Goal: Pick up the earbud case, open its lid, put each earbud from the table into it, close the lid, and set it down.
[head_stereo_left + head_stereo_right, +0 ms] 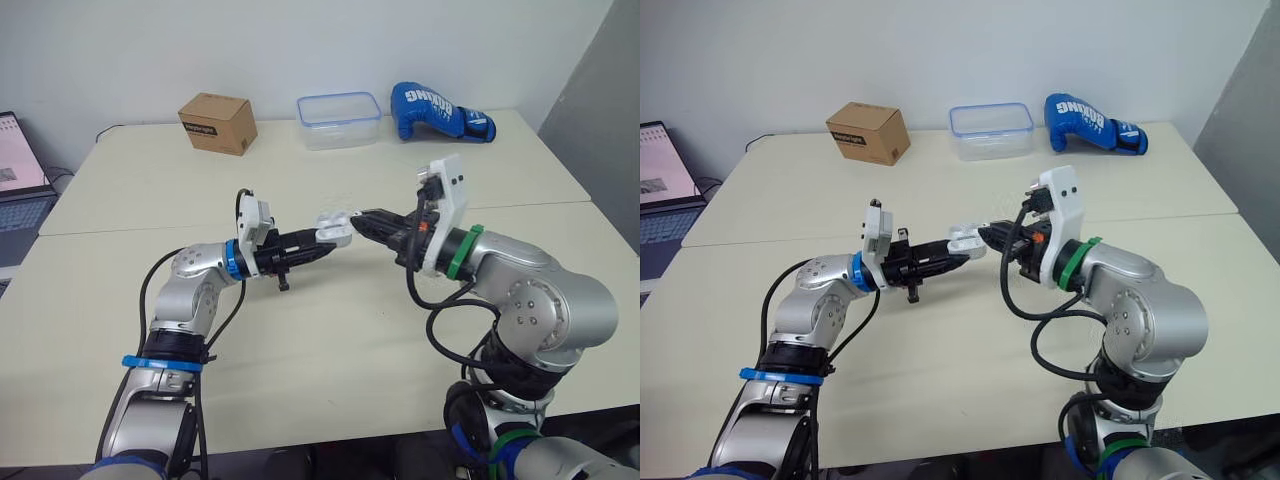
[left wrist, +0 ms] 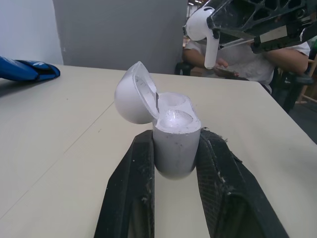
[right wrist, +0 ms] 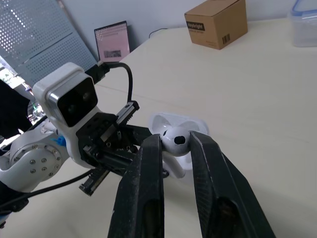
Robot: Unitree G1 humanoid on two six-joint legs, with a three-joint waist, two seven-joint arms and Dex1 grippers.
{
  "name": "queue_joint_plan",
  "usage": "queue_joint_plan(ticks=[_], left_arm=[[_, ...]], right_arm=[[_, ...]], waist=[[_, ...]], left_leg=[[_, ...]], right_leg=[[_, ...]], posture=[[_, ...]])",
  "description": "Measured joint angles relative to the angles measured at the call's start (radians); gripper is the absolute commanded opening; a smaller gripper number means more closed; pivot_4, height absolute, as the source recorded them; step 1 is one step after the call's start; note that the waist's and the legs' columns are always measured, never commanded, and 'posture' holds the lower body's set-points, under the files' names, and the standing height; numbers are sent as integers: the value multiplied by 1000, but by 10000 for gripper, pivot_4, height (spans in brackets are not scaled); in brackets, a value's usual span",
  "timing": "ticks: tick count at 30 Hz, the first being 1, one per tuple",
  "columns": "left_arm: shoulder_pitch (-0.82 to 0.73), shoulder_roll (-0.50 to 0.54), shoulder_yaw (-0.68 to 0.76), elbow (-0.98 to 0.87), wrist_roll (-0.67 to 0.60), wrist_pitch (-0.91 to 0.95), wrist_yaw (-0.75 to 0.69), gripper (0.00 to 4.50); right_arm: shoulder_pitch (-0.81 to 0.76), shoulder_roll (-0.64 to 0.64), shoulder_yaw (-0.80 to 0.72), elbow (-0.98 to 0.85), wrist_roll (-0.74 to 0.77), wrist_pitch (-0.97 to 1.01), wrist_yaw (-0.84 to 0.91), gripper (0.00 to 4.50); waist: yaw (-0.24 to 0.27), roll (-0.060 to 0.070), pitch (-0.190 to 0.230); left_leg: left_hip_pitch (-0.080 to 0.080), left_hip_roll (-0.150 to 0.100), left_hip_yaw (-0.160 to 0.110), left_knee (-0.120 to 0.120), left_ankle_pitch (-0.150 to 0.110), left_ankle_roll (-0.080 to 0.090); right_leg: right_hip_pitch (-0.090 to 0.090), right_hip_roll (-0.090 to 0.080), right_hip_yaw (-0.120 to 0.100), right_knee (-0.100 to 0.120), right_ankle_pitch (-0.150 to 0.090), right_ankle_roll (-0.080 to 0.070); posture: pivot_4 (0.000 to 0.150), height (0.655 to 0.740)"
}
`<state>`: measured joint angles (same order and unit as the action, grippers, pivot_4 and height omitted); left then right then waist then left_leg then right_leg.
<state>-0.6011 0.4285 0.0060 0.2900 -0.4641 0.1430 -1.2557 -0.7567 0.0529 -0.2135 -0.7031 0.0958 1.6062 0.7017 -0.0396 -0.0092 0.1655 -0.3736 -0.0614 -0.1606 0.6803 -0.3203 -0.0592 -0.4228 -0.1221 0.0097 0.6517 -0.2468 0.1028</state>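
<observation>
Left wrist view puts the key relation up close. The left gripper [image 1: 318, 246] has its jaws clamped on the lower body of the earbud case [image 2: 176, 144], which stands upright between them with its lid [image 2: 134, 94] swung fully open to one side. Past the case's mouth, and apart from it with clear air between, hangs an earbud [image 2: 200, 25] pinched in the jaws of the right gripper [image 1: 365, 221]. Its stem points down toward the table, so its long axis is roughly in line with the wells. I judge the coming move to be a short approach and descent by the right arm while the left arm holds the case steady. It calls for lining the stem up with a free well. I cannot tell whether the nearer well is already filled.

The right wrist view looks along the earbud onto the open case, so the two overlap there and the gap is hidden. It does show the right jaws closed on the bud's rounded head.

The head views place this meeting in the air over the middle of the table [image 1: 300, 340], left arm and right arm reaching equally inward. Along the table's far edge sit a cardboard box [image 1: 218, 122], a clear container [image 1: 338, 120] and a blue boxing glove [image 1: 440, 112], well apart from the work. A laptop [image 1: 18, 175] stands off the left edge. A person [image 2: 242, 52] sits beyond the table in the left wrist view.
</observation>
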Motion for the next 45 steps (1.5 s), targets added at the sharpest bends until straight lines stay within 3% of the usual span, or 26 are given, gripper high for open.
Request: queue_joint_plan(ticks=[6, 19, 24, 35, 45], left_arm=[[-1, -1, 0, 0, 7, -3, 10, 7943], [-23, -34, 0, 35, 35, -47, 75, 7943], [-45, -39, 1, 61, 41, -51, 89, 7943], [-101, -29, 12, 157, 50, -83, 87, 7943], [-118, -31, 34, 192, 51, -94, 94, 7943]], right_arm=[[-4, 76, 6, 1, 7, -4, -146, 4072], [-4, 81, 7, 43, 70, -76, -374, 4072], [1, 82, 19, 92, 130, -211, -425, 4072], [93, 80, 193, 273, 193, -637, -448, 4072], [196, 77, 325, 291, 159, -814, -506, 4072]], waist=[[-3, 0, 0], [-8, 0, 0], [-11, 0, 0], [-18, 0, 0], [-18, 0, 0]], left_leg=[[0, 0, 0, 0, 0, 0], [2, 0, 1, -1, 0, -1], [3, 0, 1, -1, 0, 0], [4, 0, 1, -2, 0, 0], [4, 0, 1, -2, 0, 0]], right_leg=[[-3, 0, 2, 5, 0, 0], [-3, 0, 4, 6, 0, 0], [-3, 0, 4, 6, 0, 0], [-3, 0, 4, 6, 0, 0], [-3, 0, 4, 6, 0, 0]], posture=[[1500, 7307], [1500, 7307], [1500, 7307], [1500, 7307], [1500, 7307]])
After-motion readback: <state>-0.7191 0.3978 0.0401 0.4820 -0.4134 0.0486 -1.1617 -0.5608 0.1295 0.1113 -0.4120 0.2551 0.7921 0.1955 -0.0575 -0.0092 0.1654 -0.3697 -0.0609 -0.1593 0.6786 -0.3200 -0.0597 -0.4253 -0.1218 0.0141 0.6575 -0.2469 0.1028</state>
